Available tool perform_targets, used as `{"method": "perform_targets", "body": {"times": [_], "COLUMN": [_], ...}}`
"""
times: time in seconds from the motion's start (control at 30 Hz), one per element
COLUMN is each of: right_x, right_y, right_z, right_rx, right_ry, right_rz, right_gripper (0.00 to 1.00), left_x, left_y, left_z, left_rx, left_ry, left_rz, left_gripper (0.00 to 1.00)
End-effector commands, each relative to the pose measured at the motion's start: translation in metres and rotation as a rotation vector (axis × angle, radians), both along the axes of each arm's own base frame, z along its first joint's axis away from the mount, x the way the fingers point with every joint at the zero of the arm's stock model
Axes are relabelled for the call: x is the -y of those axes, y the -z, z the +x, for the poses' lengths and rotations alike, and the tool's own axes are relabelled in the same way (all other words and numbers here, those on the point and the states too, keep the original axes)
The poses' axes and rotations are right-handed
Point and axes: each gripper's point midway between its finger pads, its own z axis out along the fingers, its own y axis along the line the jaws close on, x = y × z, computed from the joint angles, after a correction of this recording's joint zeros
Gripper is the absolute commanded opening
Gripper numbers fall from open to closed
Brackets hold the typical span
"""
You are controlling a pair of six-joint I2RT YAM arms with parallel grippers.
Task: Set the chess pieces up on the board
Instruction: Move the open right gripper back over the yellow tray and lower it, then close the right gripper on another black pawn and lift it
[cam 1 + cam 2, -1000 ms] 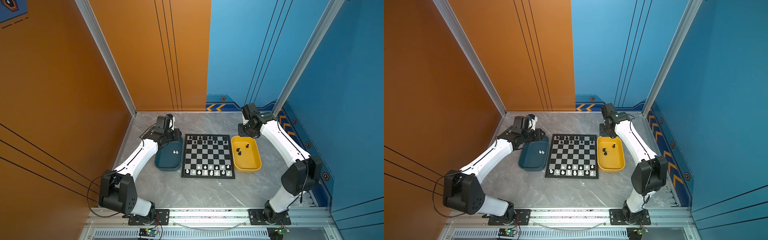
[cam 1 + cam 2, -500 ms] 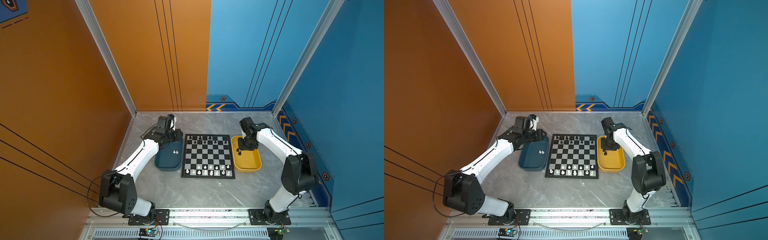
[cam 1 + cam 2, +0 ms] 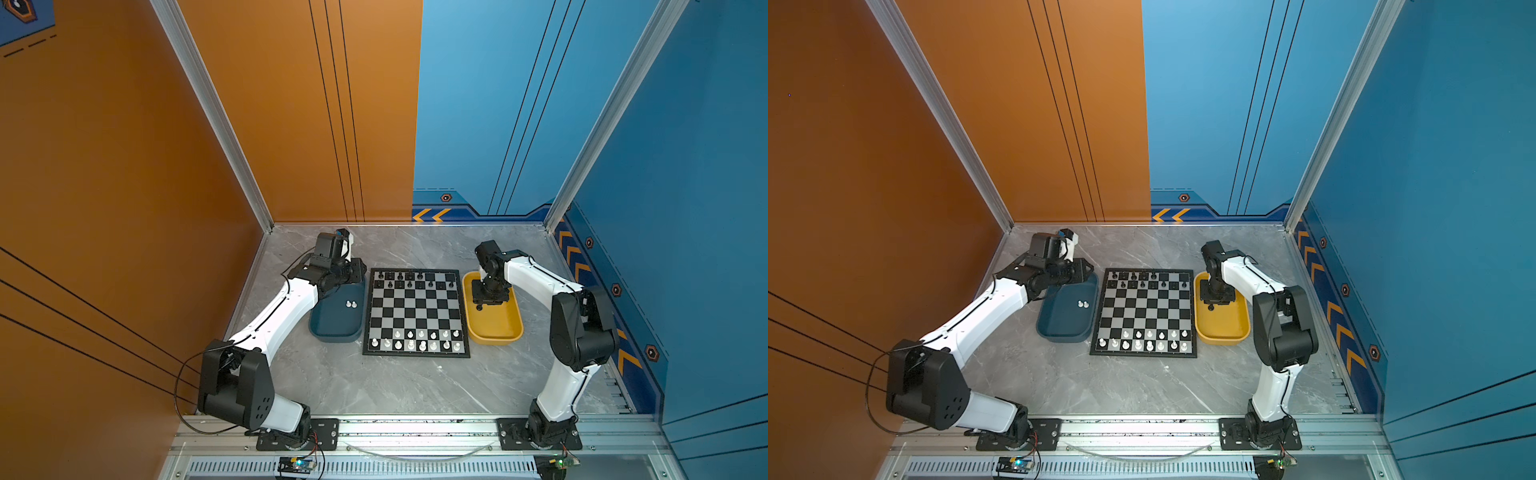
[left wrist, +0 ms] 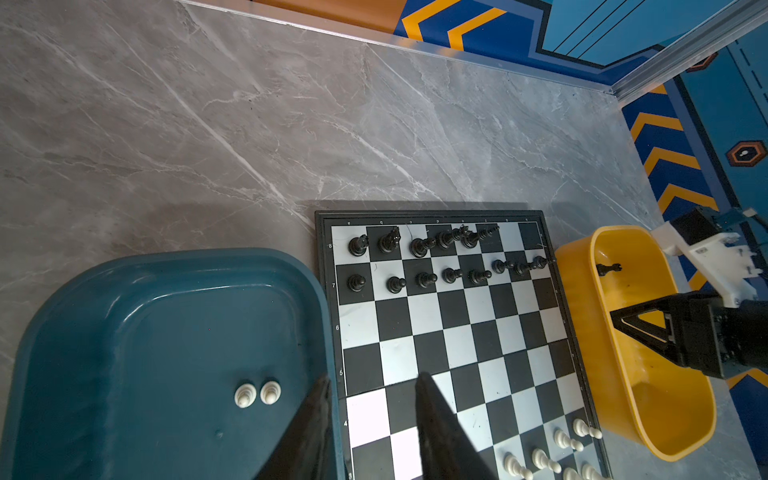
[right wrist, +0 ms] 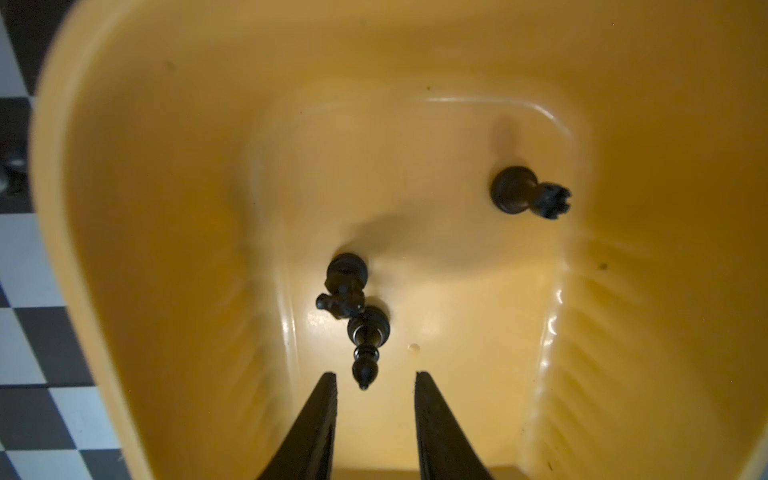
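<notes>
- Chess pieces (image 3: pixel 410 284) are mostly standing on the board (image 3: pixel 415 309): black ones are filling the 12 o'clock ranks and white ones (image 3: pixel 420 340) the 6 o'clock ranks, with gaps showing in both.
- Leftovers are waiting in side trays, sorted by colour. Two white pieces (image 3: pixel 351 304) are sitting in the dark blue tray (image 3: pixel 332 330) at the board's 9 o'clock. A black bishop (image 5: pixel 365 345), knight (image 5: pixel 345 286) and rook (image 5: pixel 528 195) are sitting in the yellow tray (image 3: pixel 494 341) at its 3 o'clock.
- Right gripper (image 5: pixel 375 376) is reaching down into the yellow tray, fingers apart and clamping nothing. The bishop's tip is showing just ahead of the gap, so it is likely lining up that pick.
- Bishop and knight are touching, so nudging the knight looks like a risk.
- Left gripper (image 4: pixel 372 378) is hovering above the dark blue tray's board-side rim, fingers apart and empty, probably keeping the board clear.
</notes>
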Motion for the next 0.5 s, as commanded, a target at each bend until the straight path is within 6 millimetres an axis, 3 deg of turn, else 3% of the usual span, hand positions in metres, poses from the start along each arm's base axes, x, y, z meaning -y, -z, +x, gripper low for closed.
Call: {"method": "perform_targets", "body": {"times": [0.0,0.47], "right_x": [0.0015,-0.0022], "right_y": [0.0108,0.0194], "right_z": [-0.0006,0.0043], "right_rx": [-0.019,-0.032], "right_ry": [0.028,0.032], "right_rz": [0.015,0.038], "right_gripper": [0.33,0.24], "left_x": [0.0058,0.0092], "left_y": [-0.0088,-0.0067], "left_z": [0.0022,0.0032], "left_rx": [0.010,0.001], "left_ry": [0.011,0.017], "left_rz": [-0.011,-0.007], "left_gripper": [0.36,0.36]}}
